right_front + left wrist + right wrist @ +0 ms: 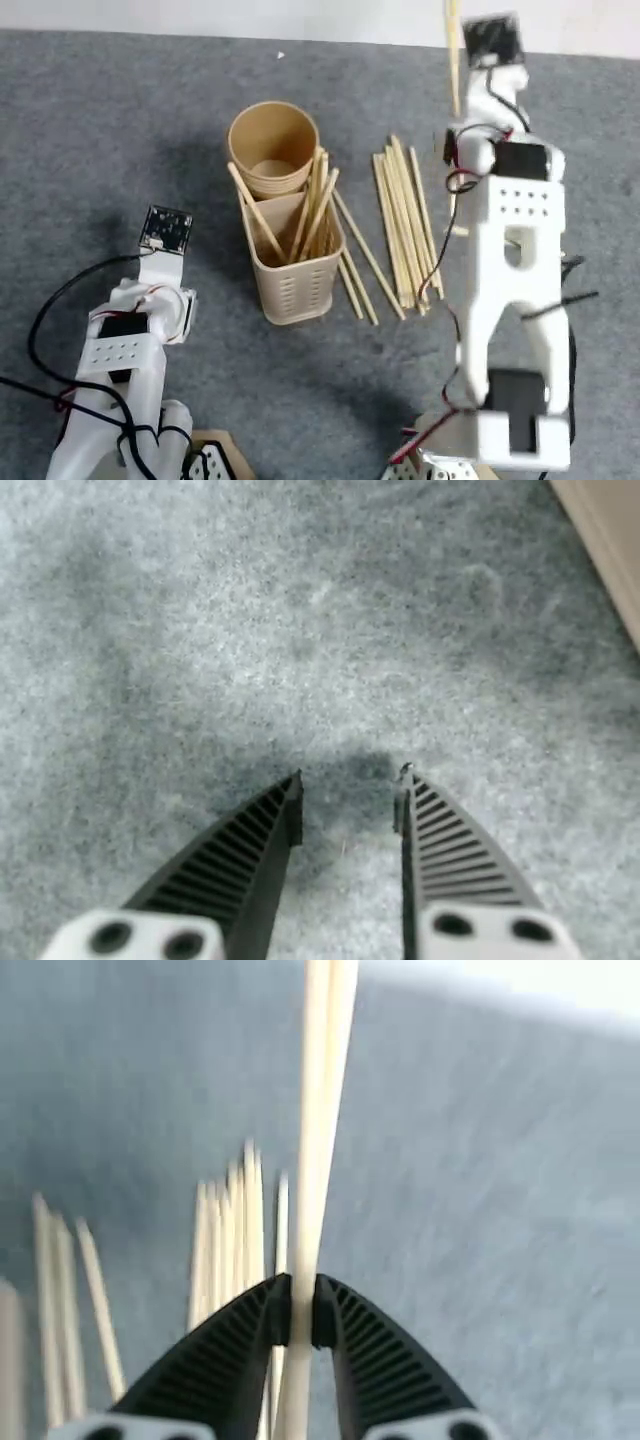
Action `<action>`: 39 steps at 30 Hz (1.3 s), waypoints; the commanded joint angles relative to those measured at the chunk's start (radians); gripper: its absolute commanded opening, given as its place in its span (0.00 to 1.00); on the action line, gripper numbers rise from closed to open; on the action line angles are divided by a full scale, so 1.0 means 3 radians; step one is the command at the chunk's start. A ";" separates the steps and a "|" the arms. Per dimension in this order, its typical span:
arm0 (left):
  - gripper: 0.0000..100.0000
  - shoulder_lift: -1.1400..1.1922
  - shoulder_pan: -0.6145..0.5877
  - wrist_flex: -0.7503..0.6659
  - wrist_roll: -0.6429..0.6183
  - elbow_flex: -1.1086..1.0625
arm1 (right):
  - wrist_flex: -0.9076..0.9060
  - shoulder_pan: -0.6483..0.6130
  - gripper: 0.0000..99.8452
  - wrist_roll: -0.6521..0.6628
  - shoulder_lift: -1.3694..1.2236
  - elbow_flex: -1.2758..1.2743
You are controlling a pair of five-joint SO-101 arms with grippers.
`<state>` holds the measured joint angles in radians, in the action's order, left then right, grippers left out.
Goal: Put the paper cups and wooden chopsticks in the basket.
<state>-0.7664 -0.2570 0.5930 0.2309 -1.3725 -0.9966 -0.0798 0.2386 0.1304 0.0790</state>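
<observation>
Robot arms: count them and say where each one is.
2. The left arm sits left of the basket, fingers open over bare carpet. The right arm sits right of the loose chopsticks, fingers shut on two chopsticks.

**Layout: basket mid-frame, sticks to its right**

Basket (292,268) is sitting at centre of the high view on the mat (120,120). Paper cups (272,148) are sitting at its upper edge; in it or just behind, can't tell. Some chopsticks (312,205) are leaning inside the basket. Loose chopsticks (405,225) are lying on the mat right of the basket, btwn it & the right arm. Right gripper (300,1295) is sitting upper right w/ held chopsticks (320,1110) sticking past the top edge. Left gripper (348,785) is hanging over bare mat, lower left of the basket.
</observation>
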 commanded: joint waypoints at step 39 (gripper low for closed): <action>0.18 -0.0033 0.0043 -0.0148 -0.0010 -0.0008 | 0.2048 -0.1900 0.21 -0.0655 0.3179 -0.3271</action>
<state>-0.7664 -0.2570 0.5639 0.2309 -1.3786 -0.3276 -0.6460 0.0299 1.0648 -0.9782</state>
